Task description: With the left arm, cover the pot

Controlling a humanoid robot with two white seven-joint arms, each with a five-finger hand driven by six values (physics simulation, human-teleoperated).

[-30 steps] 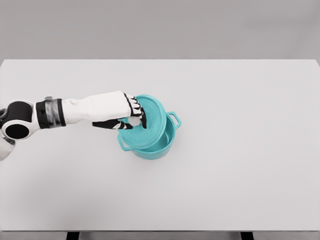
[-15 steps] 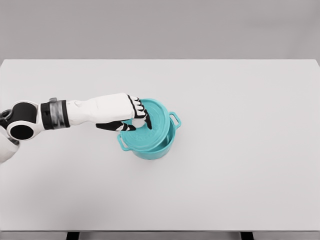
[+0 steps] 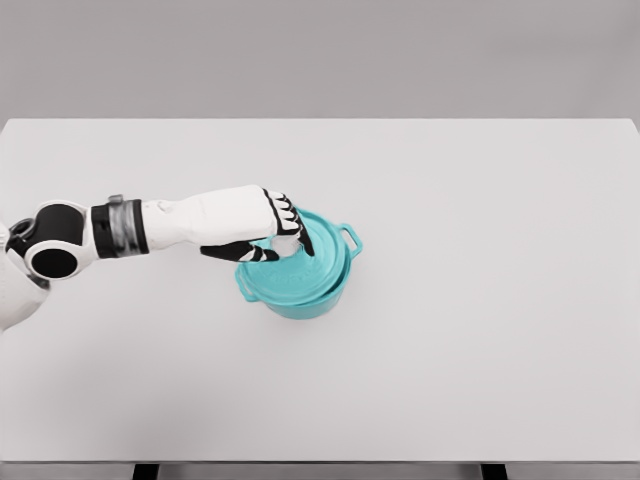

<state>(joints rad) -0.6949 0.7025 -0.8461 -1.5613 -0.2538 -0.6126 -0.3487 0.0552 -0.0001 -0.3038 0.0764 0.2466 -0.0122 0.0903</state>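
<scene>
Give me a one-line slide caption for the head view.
Left hand grips the teal lid by its top, holding it over the teal pot on the white table.

Bright, even light (soft shadows), sharp throughout.

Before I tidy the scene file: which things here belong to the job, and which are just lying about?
Part of the job: pot, lid, left hand holding the lid.
Lying about: nothing; only the table underneath.

High head view over table (image 3: 480,300)
</scene>
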